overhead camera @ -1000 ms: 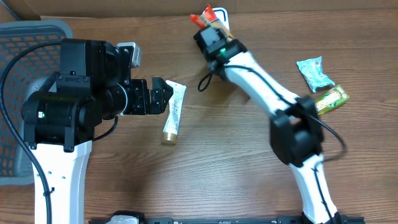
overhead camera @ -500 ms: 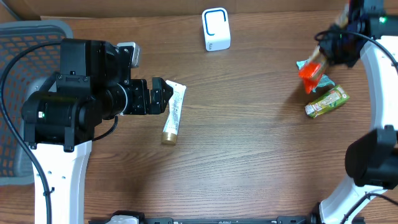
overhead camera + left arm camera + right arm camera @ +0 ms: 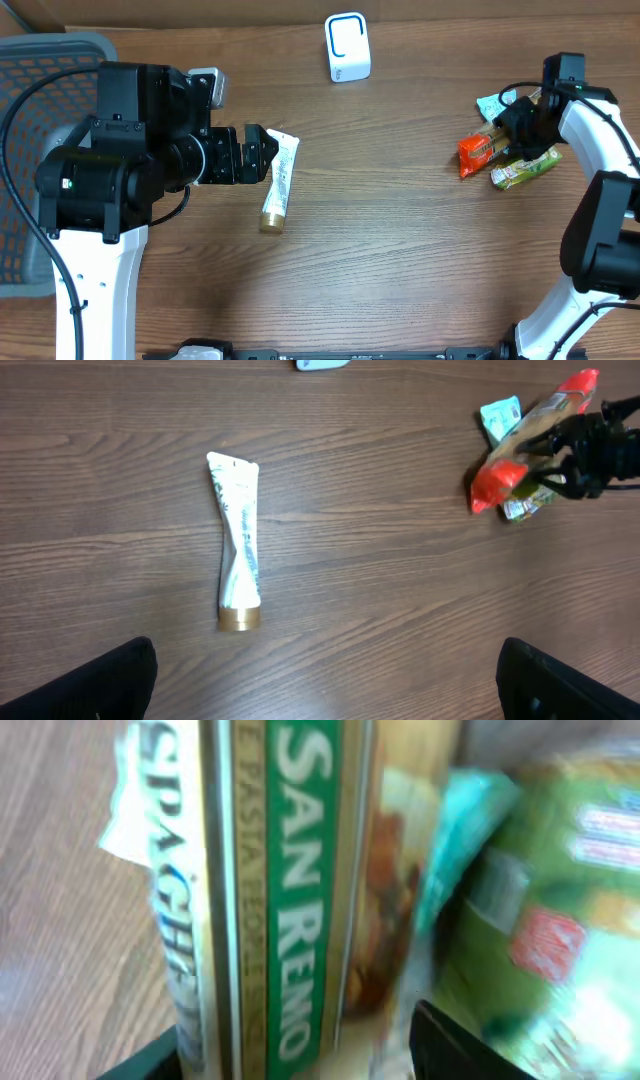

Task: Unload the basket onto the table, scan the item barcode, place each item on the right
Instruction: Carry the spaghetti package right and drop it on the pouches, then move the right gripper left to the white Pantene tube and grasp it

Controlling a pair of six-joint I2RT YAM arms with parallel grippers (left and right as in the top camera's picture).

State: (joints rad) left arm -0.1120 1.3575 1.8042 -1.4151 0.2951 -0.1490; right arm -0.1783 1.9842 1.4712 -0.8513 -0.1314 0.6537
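Observation:
The spaghetti packet (image 3: 478, 150), red at one end, lies slanted at the far right against a green snack packet (image 3: 525, 168). My right gripper (image 3: 520, 125) sits over its upper end. In the right wrist view the packet (image 3: 290, 870) fills the space between the fingers of that gripper (image 3: 300, 1055), which stand apart, with a thin blurred gap at the right finger. The white barcode scanner (image 3: 347, 47) stands at the back centre. My left gripper (image 3: 325, 680) hangs wide open and holds nothing, just short of a white tube with a gold cap (image 3: 238, 545).
A teal packet (image 3: 497, 103) lies behind the spaghetti packet. A grey mesh basket (image 3: 30, 60) fills the left edge. The tube (image 3: 280, 180) lies left of centre, and bare wood stretches between it and the packets.
The right arm swung from the scanner to the far right, lowering the spaghetti packet onto the other packets. Its fingers have spread. The left arm has not moved.

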